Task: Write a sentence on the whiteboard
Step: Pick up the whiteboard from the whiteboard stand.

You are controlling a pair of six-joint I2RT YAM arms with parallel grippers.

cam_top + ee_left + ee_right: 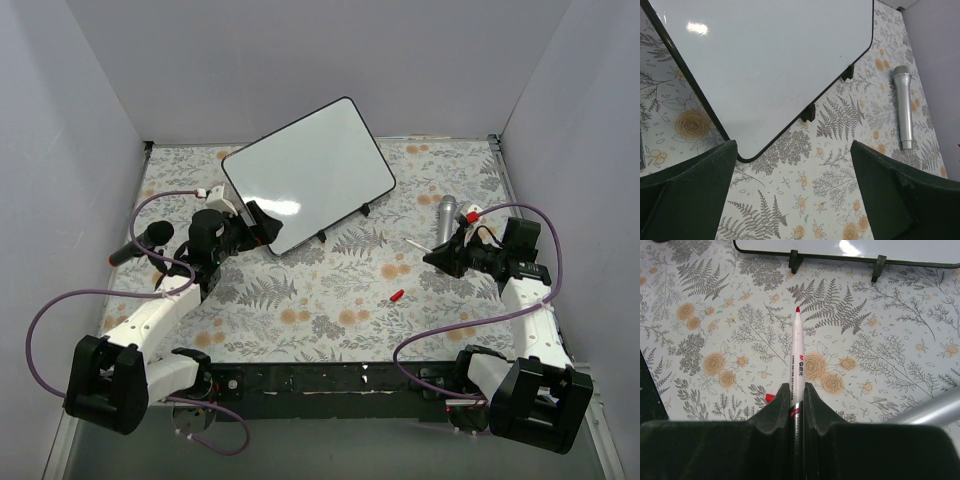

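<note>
Plainly, nothing is written yet. The whiteboard (305, 170) shows a bare glossy face in every view, so the step in hand is bringing the marker to it for the first stroke of the sentence.

The right fingers (781, 407) are clamped on the marker (799, 355), low on its barrel. Its uncapped red tip points straight ahead of them, toward the board's near edge and two small feet. The board sits well ahead of these fingers, turned at an angle on the bench (330, 300).

The left fingers (260, 225) are spread wide with nothing between them. The board's rounded near corner lies just ahead of them, in line with the gap.

To do this well, I would brace the board first. A light board on small feet will probably slide once the tip presses, so the left fingers should close on that corner's rim or hold against it.

The marker should then meet the face gently and fairly square. Pushing hard could drive the barrel back through the grip. Starting far from the right fingers, high on the board, leaves room for the words, and the strokes should follow the board's own slant.

The silver microphone (446, 218) lies just beside the right fingers, and the red cap (397, 295) lies close by on their other side. The swing forward should lift clear of both.
</note>
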